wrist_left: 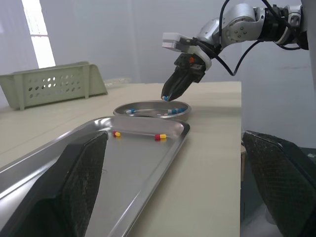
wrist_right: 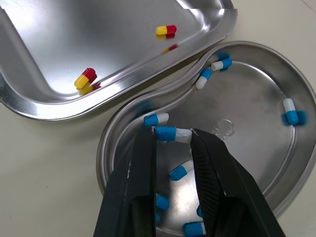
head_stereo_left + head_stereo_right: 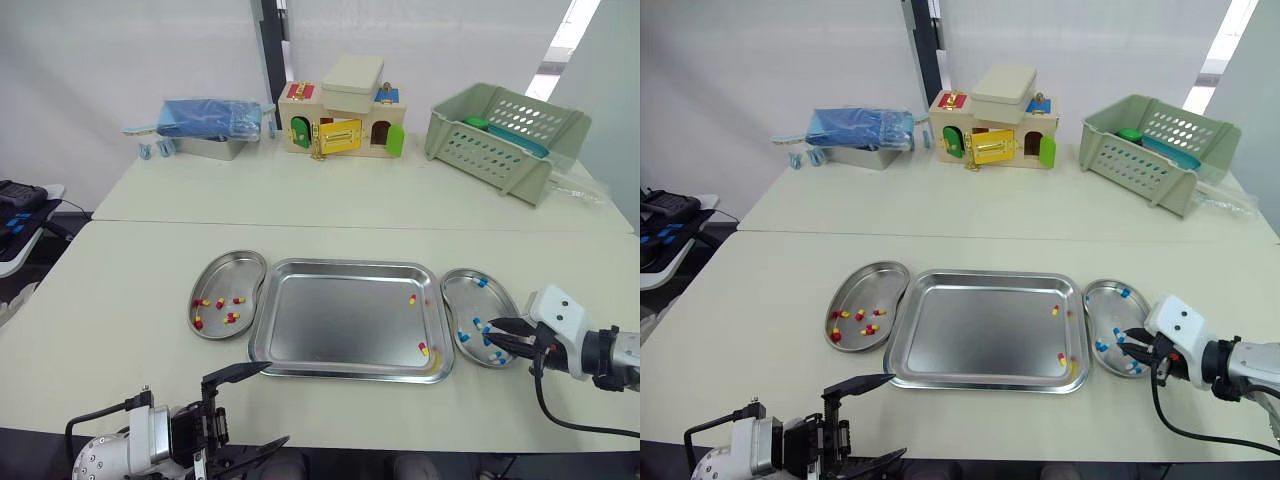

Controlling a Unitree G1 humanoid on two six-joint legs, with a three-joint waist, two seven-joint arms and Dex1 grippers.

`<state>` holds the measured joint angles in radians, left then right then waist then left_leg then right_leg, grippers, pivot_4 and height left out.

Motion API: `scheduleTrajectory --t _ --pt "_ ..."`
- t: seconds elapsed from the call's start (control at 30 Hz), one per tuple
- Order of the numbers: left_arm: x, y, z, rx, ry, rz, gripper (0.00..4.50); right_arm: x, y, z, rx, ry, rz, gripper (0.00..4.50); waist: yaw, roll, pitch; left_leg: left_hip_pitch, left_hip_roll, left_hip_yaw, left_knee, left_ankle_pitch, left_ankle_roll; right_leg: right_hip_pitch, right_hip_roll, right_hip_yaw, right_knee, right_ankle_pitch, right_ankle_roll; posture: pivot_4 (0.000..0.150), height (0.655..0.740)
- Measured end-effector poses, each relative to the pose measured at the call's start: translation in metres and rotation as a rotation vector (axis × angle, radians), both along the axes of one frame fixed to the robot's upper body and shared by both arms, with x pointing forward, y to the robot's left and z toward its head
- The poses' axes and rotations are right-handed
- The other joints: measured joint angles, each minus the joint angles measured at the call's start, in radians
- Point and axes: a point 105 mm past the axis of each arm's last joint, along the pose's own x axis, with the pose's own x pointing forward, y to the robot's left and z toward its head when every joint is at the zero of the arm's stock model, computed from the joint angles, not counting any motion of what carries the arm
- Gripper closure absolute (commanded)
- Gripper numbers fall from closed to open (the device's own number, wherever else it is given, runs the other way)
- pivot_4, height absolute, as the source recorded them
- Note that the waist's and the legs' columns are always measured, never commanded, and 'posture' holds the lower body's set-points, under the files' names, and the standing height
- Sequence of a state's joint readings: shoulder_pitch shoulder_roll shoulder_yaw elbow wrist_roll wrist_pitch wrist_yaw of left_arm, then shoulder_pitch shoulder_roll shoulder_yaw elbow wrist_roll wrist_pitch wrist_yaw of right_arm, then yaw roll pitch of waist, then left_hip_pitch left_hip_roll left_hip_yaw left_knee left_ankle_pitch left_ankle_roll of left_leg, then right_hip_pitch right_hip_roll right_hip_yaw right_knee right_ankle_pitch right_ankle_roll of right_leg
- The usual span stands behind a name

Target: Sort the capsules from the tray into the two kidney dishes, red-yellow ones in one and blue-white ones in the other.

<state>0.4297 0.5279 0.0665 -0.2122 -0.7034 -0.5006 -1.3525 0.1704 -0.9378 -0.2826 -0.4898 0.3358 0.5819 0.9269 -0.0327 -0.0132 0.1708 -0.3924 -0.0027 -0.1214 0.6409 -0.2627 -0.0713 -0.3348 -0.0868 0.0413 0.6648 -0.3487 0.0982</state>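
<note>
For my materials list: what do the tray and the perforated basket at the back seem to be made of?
The tray looks like polished metal, probably stainless steel: it mirrors a red-yellow capsule. The basket looks like matte pale green plastic: dull surface, moulded holes.

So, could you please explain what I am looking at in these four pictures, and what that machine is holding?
It is a humanoid robot with two arms, each ending in a two-fingered black gripper. Two pictures come from cameras in its head, looking down at the table; two come from its wrists. On the table lie a steel tray with two red-yellow capsules in it, a left kidney dish holding more red-yellow ones and a right kidney dish holding blue-white ones. The right gripper pinches a blue-white capsule above the right dish. The left gripper is open near the table's front edge, holding nothing.
</note>
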Motion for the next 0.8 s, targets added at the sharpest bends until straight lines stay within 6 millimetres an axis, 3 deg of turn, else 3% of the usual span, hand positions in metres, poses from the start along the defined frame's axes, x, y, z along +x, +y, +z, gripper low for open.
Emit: scheduleTrajectory --t 0.27,0.3,0.5,0.8 --pt "-0.001 -0.005 0.008 -0.012 0.005 0.016 0.00 0.001 0.001 0.002 0.000 -0.016 0.003 0.15 0.001 0.000 0.000 0.000 0.000 0.000 0.000 0.000 0.000 0.000 0.000 0.000 0.000 0.000 0.000 0.150 0.7400" --pt "0.000 -0.005 0.008 -0.008 0.009 0.025 0.00 0.002 0.001 0.003 0.003 -0.019 0.005 0.02 0.001 0.000 0.000 0.000 0.000 0.000 0.000 0.000 0.000 0.000 0.000 0.000 0.000 0.000 0.000 0.150 0.7400" --pt "0.010 0.003 0.007 -0.001 0.051 0.121 0.00 -0.002 -0.009 0.013 0.074 -0.062 0.030 0.02 0.003 0.000 0.000 0.000 0.000 0.000 0.000 0.000 0.000 0.001 0.000 0.000 -0.001 0.000 0.000 0.150 0.7400" --pt "0.045 0.049 0.030 0.055 0.055 0.409 0.00 -0.019 -0.035 0.013 0.130 -0.087 0.111 0.02 0.001 0.000 0.000 0.001 0.000 0.000 0.000 0.000 0.000 0.002 0.000 0.000 0.000 0.000 0.000 0.150 0.7400"
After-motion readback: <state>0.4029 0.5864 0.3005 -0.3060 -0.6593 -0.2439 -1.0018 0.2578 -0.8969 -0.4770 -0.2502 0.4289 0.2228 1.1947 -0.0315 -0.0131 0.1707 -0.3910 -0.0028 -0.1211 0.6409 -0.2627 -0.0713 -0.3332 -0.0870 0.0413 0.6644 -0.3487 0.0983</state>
